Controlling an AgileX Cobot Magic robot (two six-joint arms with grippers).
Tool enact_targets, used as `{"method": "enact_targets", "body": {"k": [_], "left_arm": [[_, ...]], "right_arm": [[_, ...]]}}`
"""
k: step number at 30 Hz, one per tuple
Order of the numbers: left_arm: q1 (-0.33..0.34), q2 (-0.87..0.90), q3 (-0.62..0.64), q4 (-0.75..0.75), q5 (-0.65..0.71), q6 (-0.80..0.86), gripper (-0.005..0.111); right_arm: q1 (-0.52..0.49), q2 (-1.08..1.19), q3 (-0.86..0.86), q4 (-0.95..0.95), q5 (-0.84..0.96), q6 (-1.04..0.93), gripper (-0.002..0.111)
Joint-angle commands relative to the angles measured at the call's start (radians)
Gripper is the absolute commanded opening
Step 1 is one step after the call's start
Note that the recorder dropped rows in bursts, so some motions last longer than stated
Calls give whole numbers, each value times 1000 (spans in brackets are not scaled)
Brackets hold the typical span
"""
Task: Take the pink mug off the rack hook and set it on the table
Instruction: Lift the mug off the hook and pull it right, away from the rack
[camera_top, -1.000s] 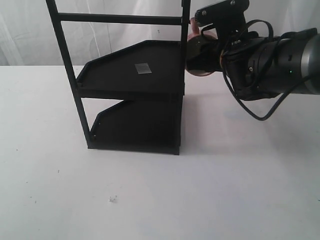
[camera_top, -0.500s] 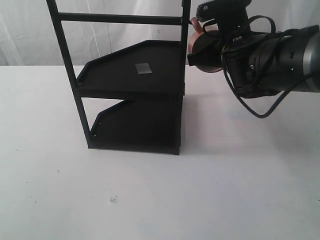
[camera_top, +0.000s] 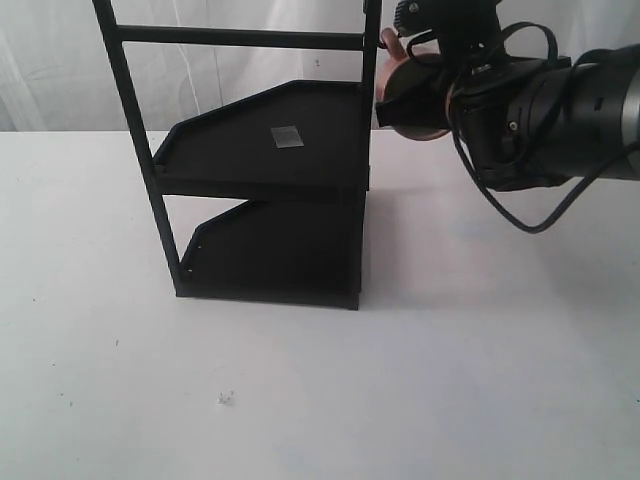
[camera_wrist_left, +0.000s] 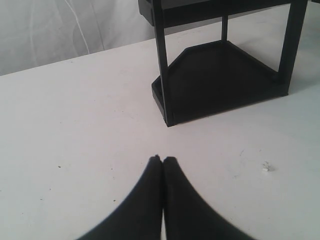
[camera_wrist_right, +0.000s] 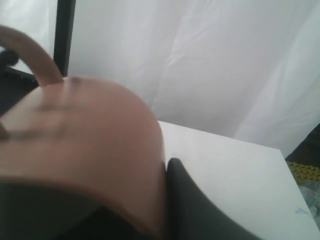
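The pink mug (camera_top: 414, 72) hangs in the air beside the top of the black rack's right post (camera_top: 369, 60), its handle (camera_top: 391, 40) pointing up and close to the post. My right gripper (camera_top: 412, 108) is shut on the mug's body. In the right wrist view the mug (camera_wrist_right: 85, 135) fills the lower left of the frame, with one black finger (camera_wrist_right: 187, 200) pressed to its side and the handle (camera_wrist_right: 35, 55) arching toward the post. The rack hook is hidden behind mug and gripper. My left gripper (camera_wrist_left: 163, 160) is shut and holds nothing, well above the white table (camera_wrist_left: 75, 115).
The black two-shelf rack (camera_top: 270, 180) stands mid-table, also seen in the left wrist view (camera_wrist_left: 220, 75). A small white crumb (camera_top: 225, 398) lies on the table (camera_top: 450, 350) in front of it. A white curtain hangs behind.
My right gripper has lifted the mug a little higher beside the rack's post. The left gripper shows no earlier frame.
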Motion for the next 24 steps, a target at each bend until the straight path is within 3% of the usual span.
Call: {"method": "enact_targets", "body": {"k": [1, 11, 24], "left_arm": [[3, -5, 4, -1, 5, -5, 0], [3, -5, 4, -1, 5, -5, 0], [3, -5, 4, -1, 5, -5, 0]], "right_arm": [[-6, -32, 0, -12, 22, -4, 0], [-6, -56, 0, -12, 76, -4, 0], [-47, -72, 0, 57, 83, -190, 0]]}}
